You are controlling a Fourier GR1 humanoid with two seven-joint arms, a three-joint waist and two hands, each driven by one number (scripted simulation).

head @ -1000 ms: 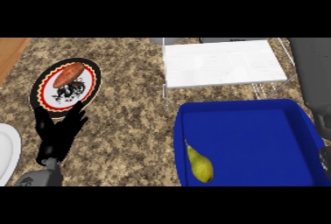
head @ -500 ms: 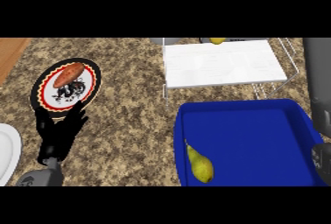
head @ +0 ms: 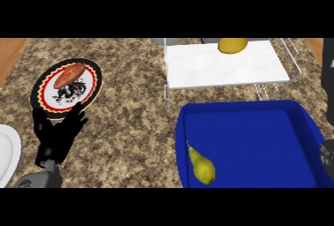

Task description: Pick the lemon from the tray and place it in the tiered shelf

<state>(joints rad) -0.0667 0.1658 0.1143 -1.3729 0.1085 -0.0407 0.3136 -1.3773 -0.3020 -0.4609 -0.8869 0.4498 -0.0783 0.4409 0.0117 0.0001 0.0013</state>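
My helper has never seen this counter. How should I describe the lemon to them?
Find the white wire-framed shelf at the far side of the counter, beyond the blue tray. The lemon is at its far edge: round and yellow, unlike the elongated pear in the tray.

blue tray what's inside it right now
One yellow-green pear lies inside the blue tray, near its left wall; nothing else shows in it. A dark shape at the view's right edge covers part of its right rim.
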